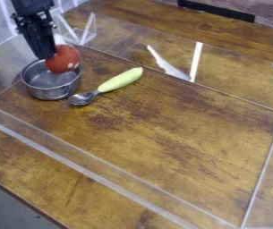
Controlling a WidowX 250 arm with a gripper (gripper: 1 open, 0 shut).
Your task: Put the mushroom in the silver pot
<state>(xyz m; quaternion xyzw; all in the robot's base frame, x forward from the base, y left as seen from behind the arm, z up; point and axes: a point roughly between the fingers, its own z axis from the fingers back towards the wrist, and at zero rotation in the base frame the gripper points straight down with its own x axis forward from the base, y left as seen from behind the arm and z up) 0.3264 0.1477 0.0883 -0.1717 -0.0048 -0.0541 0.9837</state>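
Observation:
The mushroom (64, 60), a red-brown round cap, hangs at the tip of my gripper (55, 55), whose dark fingers are shut on it. It sits just over the right part of the silver pot (40, 82), a small shiny round pot near the left of the table. The mushroom's stem is hidden. I cannot tell whether the mushroom touches the pot's rim or floor.
A small metal spoon with a yellow-green oblong handle lies just right of the pot. Clear acrylic walls (139, 183) ring the wooden table (174, 125).

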